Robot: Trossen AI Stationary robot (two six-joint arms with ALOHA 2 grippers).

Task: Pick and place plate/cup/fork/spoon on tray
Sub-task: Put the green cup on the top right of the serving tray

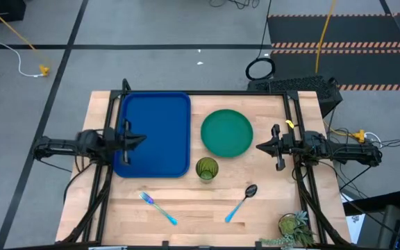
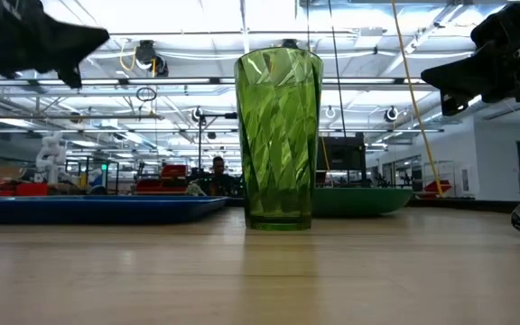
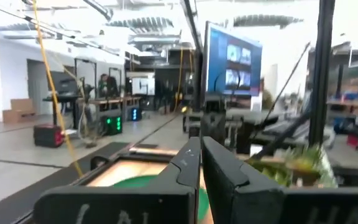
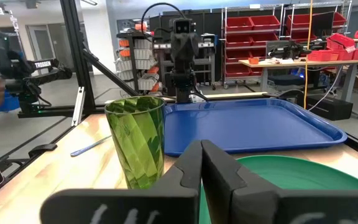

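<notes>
The blue tray (image 1: 155,114) lies at the table's far left, bare. The teal-green plate (image 1: 226,132) lies flat to its right. The olive-green cup (image 1: 207,169) stands upright near the tray's near right corner; it also shows in the low view (image 2: 278,135) and the right wrist view (image 4: 137,140). The fork (image 1: 157,207) and the spoon (image 1: 240,202) lie flat near the table's near edge. My left gripper (image 1: 142,139) is shut and empty above the tray's left part. My right gripper (image 1: 260,146) is shut and empty just right of the plate.
A small potted plant (image 1: 296,228) stands at the table's near right corner. Black frame rails (image 1: 298,118) run along the table's left and right sides. Bare wood lies between the fork and the spoon.
</notes>
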